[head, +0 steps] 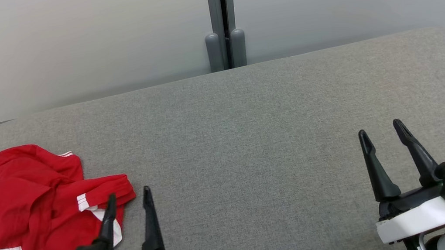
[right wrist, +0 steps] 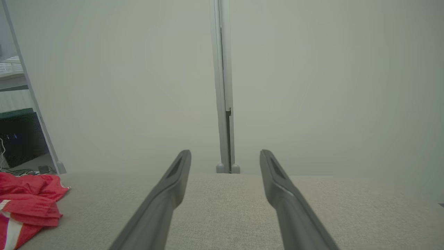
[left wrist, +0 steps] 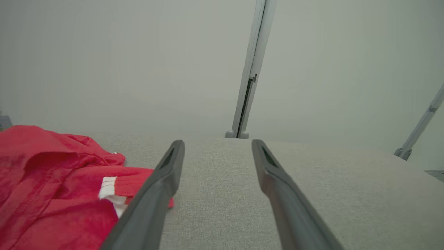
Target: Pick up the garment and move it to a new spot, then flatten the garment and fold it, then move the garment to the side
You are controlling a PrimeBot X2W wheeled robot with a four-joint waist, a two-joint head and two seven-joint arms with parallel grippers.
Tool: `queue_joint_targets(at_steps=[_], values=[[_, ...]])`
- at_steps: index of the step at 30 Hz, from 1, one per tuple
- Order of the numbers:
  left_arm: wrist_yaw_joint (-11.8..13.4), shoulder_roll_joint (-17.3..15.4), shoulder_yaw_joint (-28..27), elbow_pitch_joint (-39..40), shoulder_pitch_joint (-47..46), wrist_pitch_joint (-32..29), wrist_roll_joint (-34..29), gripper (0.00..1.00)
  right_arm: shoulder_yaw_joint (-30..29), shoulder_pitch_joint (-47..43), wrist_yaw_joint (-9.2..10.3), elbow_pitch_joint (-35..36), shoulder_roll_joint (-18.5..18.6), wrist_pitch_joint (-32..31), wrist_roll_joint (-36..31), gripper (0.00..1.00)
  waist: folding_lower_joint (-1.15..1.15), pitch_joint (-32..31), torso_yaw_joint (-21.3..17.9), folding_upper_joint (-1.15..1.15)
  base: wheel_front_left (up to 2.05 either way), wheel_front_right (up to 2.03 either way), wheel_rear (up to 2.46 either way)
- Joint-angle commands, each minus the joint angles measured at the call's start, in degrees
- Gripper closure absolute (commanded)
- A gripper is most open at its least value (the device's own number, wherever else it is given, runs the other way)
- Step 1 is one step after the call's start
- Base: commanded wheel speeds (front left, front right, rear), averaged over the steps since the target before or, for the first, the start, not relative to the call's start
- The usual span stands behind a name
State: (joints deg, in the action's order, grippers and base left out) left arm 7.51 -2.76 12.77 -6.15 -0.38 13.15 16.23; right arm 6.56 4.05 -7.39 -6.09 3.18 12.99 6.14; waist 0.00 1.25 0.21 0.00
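The red garment [head: 20, 217] lay crumpled at the lower left of the head view, on the left end of the grey table [head: 251, 138] and running off the frame's left edge. It was a bunched heap with no clean outline, so its long axis could only be judged loosely: the bulk ran from upper left down toward the bottom edge. One striped sleeve [head: 97, 199] reached out to the right, its white-banded cuff pointing at the middle of the table.

Just right of that, at the bottom of the frame, the left claw [head: 129, 192] had its two fingers spread wide and held nothing. Its left finger crossed in front of the cuff. Whether it touched the cloth could not be told.

The middle of the table stretched bare and flat. At the lower right, well apart from the cloth, the right claw [head: 379, 127] was likewise spread wide and empty.

The first step, the pick-up, looked not yet begun. The next move probably called for the left claw to swing left and dip onto a raised fold or the sleeve. It would need to close on a good bite of fabric — a shallow pinch could slip off — before carrying the garment toward the centre.
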Motion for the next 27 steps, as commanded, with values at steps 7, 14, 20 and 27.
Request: queue_joint_targets(at_steps=[7,14,20,27], values=[[-1.5,-0.2,-2.0,-1.1,-0.2,1.1,3.3,0.0,1.6,-0.1,-0.15,-1.2,-0.1,1.4,6.4,0.0,0.0,0.2,-0.2,0.0,0.0,0.0,0.0],[-1.0,-0.2,-1.3,-1.8,-0.1,1.8,2.7,0.0,2.3,0.3,-0.16,-2.6,0.4,1.9,8.5,0.0,0.0,0.2,-0.3,0.0,0.0,0.0,0.0],[-1.0,-0.2,-1.2,-2.3,0.1,2.1,2.3,0.0,2.1,0.4,-0.17,-3.4,0.4,2.3,9.5,0.0,0.0,0.1,-0.3,0.0,0.0,0.0,0.0],[-1.1,-0.2,-1.5,-2.8,0.4,2.1,3.1,0.0,2.1,0.3,-0.17,-3.9,0.2,2.3,10.6,0.0,0.0,-0.2,-0.4,0.0,0.0,0.0,0.0]])
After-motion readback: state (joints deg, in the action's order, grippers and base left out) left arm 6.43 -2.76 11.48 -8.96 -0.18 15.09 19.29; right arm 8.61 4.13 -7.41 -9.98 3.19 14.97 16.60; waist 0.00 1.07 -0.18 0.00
